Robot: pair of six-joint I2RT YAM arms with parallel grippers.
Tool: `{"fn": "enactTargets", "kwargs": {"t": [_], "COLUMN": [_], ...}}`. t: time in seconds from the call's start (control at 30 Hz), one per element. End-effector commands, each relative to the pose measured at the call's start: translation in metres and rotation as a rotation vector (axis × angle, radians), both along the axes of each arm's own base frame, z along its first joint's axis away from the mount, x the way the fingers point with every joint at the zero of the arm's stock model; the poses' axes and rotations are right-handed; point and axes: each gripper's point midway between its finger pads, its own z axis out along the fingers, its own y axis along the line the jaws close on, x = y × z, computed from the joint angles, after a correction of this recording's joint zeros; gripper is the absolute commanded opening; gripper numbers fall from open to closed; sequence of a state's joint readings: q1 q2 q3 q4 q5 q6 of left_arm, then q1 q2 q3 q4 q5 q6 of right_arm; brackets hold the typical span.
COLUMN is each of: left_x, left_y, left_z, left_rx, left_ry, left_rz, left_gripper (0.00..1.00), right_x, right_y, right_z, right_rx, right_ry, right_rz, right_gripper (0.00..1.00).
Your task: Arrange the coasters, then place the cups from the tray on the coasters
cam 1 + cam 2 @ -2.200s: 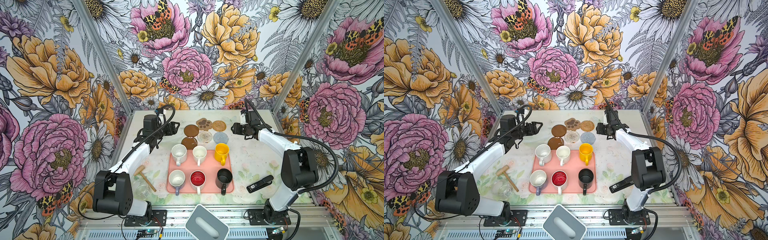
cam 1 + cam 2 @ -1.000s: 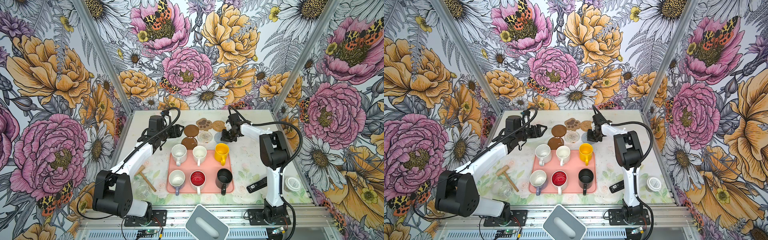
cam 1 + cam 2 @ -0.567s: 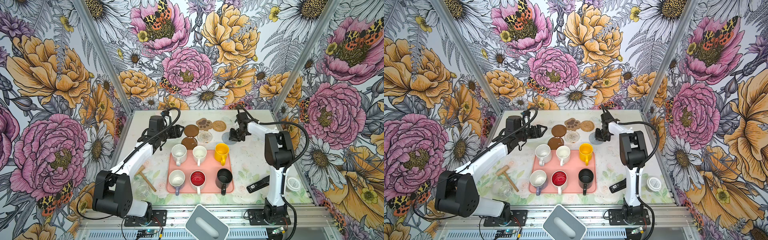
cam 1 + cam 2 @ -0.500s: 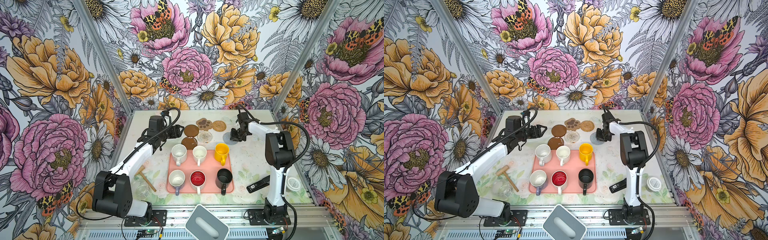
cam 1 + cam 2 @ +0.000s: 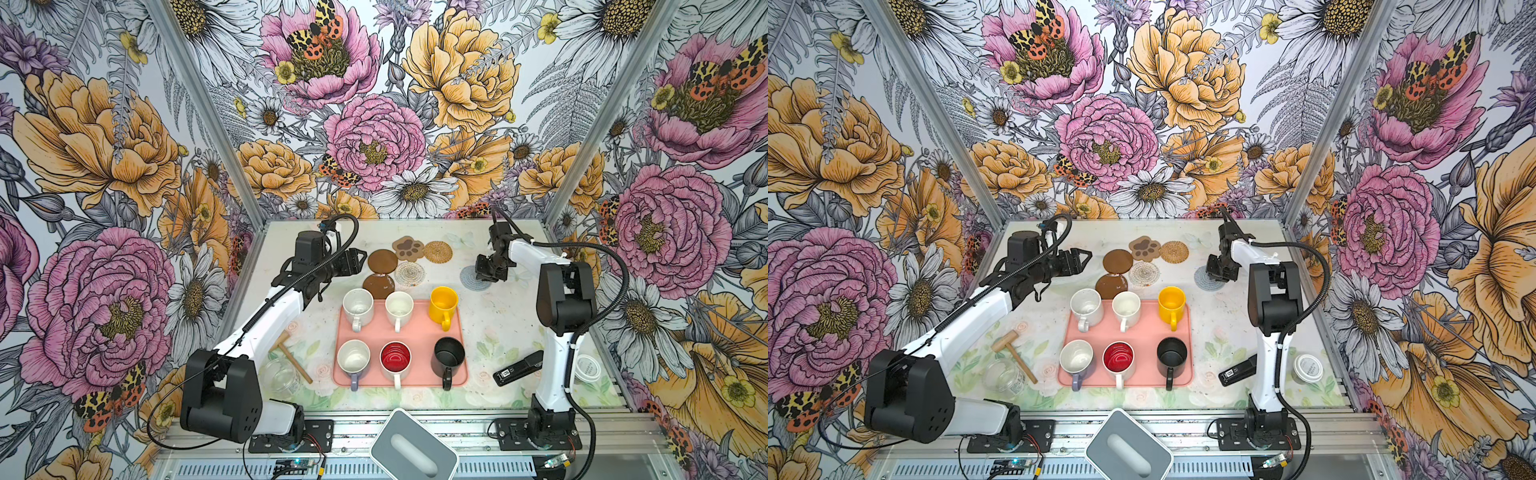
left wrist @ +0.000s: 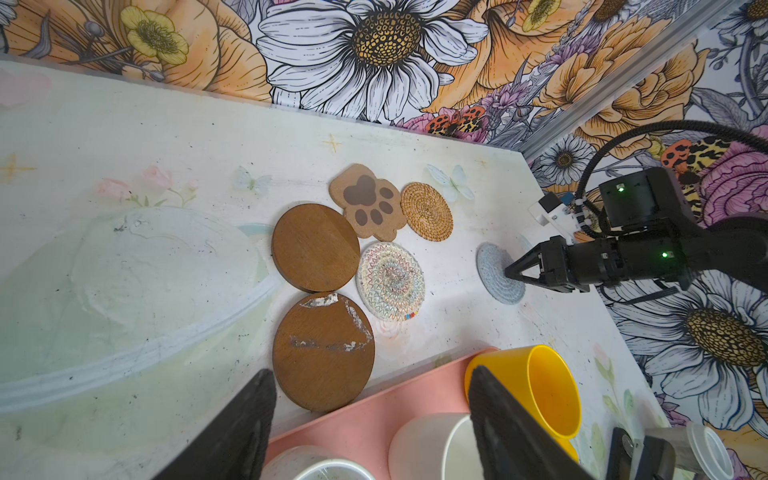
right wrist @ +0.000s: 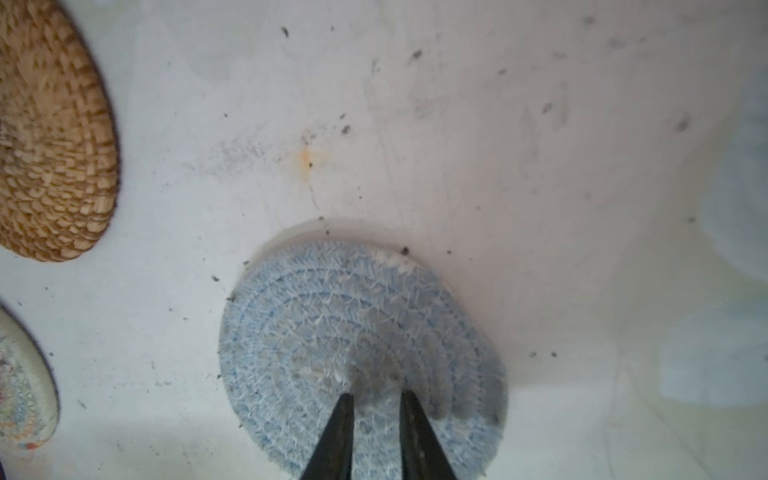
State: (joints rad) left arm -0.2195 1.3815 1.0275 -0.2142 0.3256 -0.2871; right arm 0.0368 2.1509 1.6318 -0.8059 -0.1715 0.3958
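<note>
The right gripper (image 7: 376,395) points down at the grey-blue woven coaster (image 7: 332,324), its fingers only a narrow gap apart with their tips at the weave. Whether they pinch it or merely rest on it I cannot tell. That coaster lies flat on the table, set apart to the right of the other five coasters (image 5: 409,273), which huddle together just behind the salmon-pink tray (image 5: 419,332) where all six mugs (image 5: 444,303) stand. The left gripper (image 6: 372,374) hovers beside the two brown discs (image 5: 382,261) — fingers spread wide, holding nothing.
</note>
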Motion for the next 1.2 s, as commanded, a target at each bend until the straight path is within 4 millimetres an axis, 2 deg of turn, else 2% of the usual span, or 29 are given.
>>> {"fn": "enactTargets", "kwargs": {"t": [0.0,0.37,0.73,0.97,1.17], "left_x": [-0.003,-0.007,-0.009,-0.01,-0.01], "left_y": [0.003,0.008,0.009,0.01,0.009], "left_z": [0.015,0.015,0.018,0.019,0.023], "left_rx": [0.021,0.039,0.04,0.039,0.034], "left_ry": [-0.045,-0.054,-0.059,-0.065,-0.07], "left_rz": [0.009,0.026,0.027,0.03,0.028], "left_gripper": [0.75,0.76,0.76,0.76,0.76], "right_x": [0.003,0.026,0.033,0.041,0.06], "right_y": [-0.012,-0.026,-0.031,-0.03,-0.02], "right_z": [-0.014,-0.017,-0.018,-0.001,0.032], "right_rx": [-0.036,-0.045,-0.052,-0.032,0.027], "right_ry": [0.034,0.012,0.008,-0.034,-0.121], "right_rz": [-0.029,-0.093,-0.122,-0.123,-0.103], "right_gripper": [0.23,0.23,0.23,0.24,0.27]}}
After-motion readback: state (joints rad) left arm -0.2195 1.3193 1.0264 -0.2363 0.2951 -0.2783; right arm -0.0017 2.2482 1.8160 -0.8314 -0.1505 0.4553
